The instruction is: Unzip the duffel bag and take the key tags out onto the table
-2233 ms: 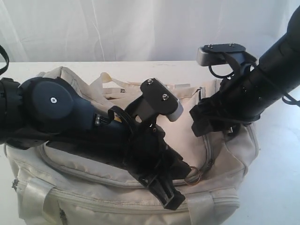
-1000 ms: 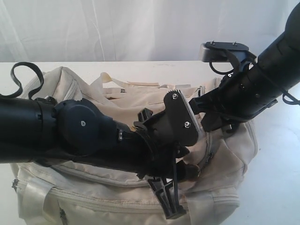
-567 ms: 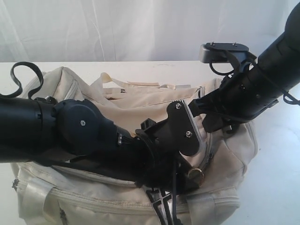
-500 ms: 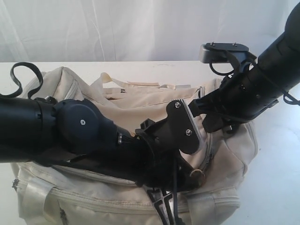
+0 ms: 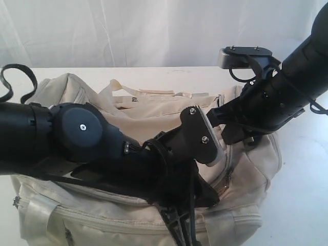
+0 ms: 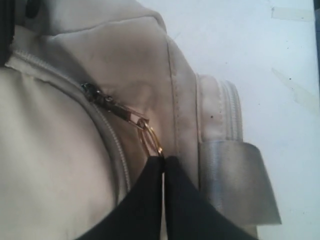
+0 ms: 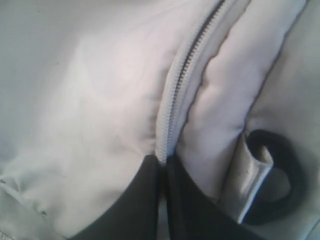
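Most of the exterior frame's lower half is the duffel bag, lying on the table. At centre right, the right gripper is pressed together on the bag's fabric at the zipper, likely anchoring it so the teeth run taut. At lower centre, the left gripper pinches the gold pull ring, placed to drag the slider. No key tags show; presumably they are inside.

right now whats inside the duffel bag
Nothing inside shows. The zipper on the duffel bag looks slightly parted above the right gripper, but fabric hides the contents; no key tags seen. The left gripper is shut on the pull ring, the right gripper on fabric beside the zipper.
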Action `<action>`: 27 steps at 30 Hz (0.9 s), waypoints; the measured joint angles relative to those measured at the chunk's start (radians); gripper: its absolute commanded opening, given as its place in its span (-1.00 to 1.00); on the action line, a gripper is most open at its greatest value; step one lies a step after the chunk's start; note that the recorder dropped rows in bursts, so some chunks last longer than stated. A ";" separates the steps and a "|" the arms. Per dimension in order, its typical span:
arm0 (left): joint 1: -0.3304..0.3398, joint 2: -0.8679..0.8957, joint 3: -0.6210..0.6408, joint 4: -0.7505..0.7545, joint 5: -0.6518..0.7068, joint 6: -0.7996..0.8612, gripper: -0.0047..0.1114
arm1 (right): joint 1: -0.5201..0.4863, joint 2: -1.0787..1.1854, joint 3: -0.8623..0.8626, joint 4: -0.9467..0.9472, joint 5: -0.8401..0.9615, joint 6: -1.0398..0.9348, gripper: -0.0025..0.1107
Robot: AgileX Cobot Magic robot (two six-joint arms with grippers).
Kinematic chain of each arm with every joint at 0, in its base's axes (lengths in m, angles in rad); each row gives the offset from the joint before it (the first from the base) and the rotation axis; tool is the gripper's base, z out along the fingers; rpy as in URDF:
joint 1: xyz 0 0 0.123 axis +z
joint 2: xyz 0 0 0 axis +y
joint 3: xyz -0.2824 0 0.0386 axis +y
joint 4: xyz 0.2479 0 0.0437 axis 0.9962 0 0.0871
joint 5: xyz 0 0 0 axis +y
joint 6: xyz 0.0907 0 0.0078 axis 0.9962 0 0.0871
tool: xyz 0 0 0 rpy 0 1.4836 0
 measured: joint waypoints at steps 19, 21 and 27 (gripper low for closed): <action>0.078 -0.150 -0.002 0.642 0.340 -0.685 -0.92 | 0.000 0.000 0.000 0.002 0.002 0.000 -0.96; 0.078 -0.165 -0.002 0.663 0.378 -0.706 -0.92 | 0.000 0.000 0.000 0.002 0.002 0.000 -0.96; 0.078 -0.213 -0.002 0.872 0.483 -0.902 -0.92 | 0.000 0.000 0.000 0.002 0.004 0.000 -0.96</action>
